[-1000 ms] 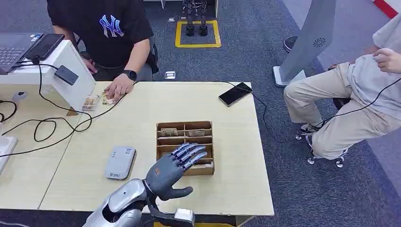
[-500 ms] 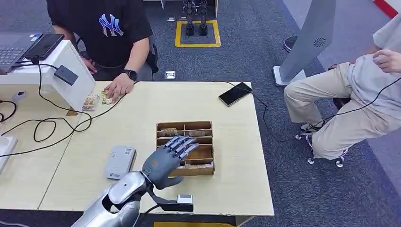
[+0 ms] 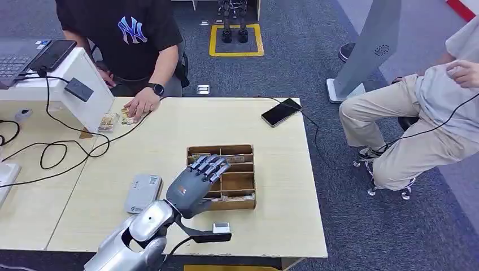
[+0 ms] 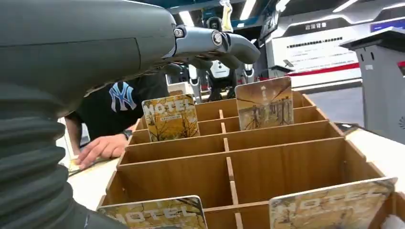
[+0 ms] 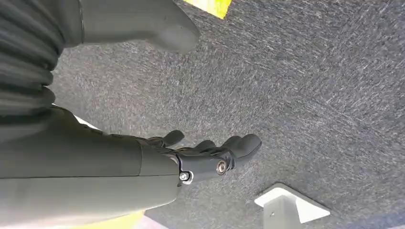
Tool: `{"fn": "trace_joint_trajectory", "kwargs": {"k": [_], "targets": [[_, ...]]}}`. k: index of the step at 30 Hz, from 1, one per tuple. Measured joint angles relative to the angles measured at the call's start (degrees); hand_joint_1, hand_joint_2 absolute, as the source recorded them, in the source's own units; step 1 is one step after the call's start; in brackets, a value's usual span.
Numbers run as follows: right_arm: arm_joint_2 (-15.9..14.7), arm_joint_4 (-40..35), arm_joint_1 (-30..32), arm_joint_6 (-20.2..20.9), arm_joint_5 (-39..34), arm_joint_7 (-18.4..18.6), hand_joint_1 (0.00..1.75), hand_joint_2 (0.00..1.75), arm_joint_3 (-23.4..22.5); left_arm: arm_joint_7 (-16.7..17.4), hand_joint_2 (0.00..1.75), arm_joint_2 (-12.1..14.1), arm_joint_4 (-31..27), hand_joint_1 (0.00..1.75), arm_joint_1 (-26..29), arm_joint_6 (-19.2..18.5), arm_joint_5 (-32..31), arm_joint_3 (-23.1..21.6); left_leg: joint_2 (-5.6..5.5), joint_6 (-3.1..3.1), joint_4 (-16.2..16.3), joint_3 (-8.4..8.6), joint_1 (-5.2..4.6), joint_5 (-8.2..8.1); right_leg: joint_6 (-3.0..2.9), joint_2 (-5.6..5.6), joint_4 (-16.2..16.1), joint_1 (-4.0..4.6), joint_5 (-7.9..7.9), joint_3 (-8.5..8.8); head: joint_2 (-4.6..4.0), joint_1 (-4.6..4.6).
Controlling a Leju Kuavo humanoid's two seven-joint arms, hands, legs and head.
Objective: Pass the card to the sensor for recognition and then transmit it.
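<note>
A wooden card box [image 3: 244, 179] with several slots stands in the middle of the table. Hotel cards stand in it: one [image 4: 170, 117] and another [image 4: 264, 102] in the far row, two more [image 4: 330, 204] in the near row. My left hand [image 3: 195, 183] hovers over the box's left side, fingers spread and stretched toward the far row, holding nothing. The grey card sensor [image 3: 143, 193] lies flat on the table just left of that hand. My right hand [image 5: 210, 155] hangs over the carpet with fingers loosely apart, holding nothing.
A person in a black shirt sits behind the table, a hand [image 3: 139, 105] resting on cards near the far edge. A phone [image 3: 281, 112] with a cable lies at the back right. Cables, a white stand [image 3: 85, 84] and a laptop sit left. Another person [image 3: 429, 118] sits right.
My left hand has moved forward and leftward over the box, from the near row toward the far slots. Its fingers stay spread. Nothing else has moved.
</note>
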Motion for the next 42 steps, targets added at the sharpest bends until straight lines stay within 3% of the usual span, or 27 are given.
{"fn": "trace_joint_trajectory", "kwargs": {"k": [10, 17, 24, 35, 42], "targets": [[0.0, -0.3, 0.0, 0.0, 0.0, 0.3, 0.0, 1.75, 0.0, 0.3, 1.75, 0.0, 0.3, 0.0, -0.1, 0.4, -0.1, 0.0, 0.0, 0.0, 0.0, 0.0, 0.0, 0.0, 0.0, 0.0, 0.0, 0.0, 0.0, 0.0, 0.0, -0.02], [0.0, -0.3, 0.0, 0.0, 0.2, -0.4, 0.0, 1.75, 0.0, -6.3, 1.75, -0.1, -1.5, 0.0, 0.9, 1.2, 4.0, -0.1, -0.01, 0.0, 0.0, -0.01, 0.0, 0.0, 0.0, 0.0, 0.0, 0.0, 0.0, 0.0, 0.0, 0.0], [0.0, -0.3, 0.0, 0.0, 0.4, -0.4, 0.0, 1.75, 0.0, -8.5, 1.75, -0.4, -4.0, 0.0, 1.1, 0.3, 5.4, -1.0, 0.0, 0.0, 0.0, 0.0, 0.0, 0.0, 0.0, 0.0, 0.0, 0.0, 0.0, -0.01, 0.0, 0.0], [0.0, -0.4, 0.0, 0.0, 0.5, -0.5, 0.0, 1.75, 0.0, -9.3, 1.75, -0.6, -4.7, 0.0, 1.0, 0.0, 6.1, -2.4, 0.0, 0.0, 0.0, -0.01, 0.0, 0.0, 0.0, 0.01, 0.0, 0.0, 0.0, -0.02, 0.0, 0.0], [0.0, -0.4, 0.0, 0.0, 0.7, -0.5, 0.0, 1.75, 0.0, -7.4, 1.75, -0.8, -4.2, 0.0, 0.1, -0.5, 4.2, -2.7, 0.01, 0.0, 0.0, -0.01, 0.0, 0.0, 0.0, 0.0, 0.0, 0.0, 0.0, -0.02, 0.0, -0.02]]}}
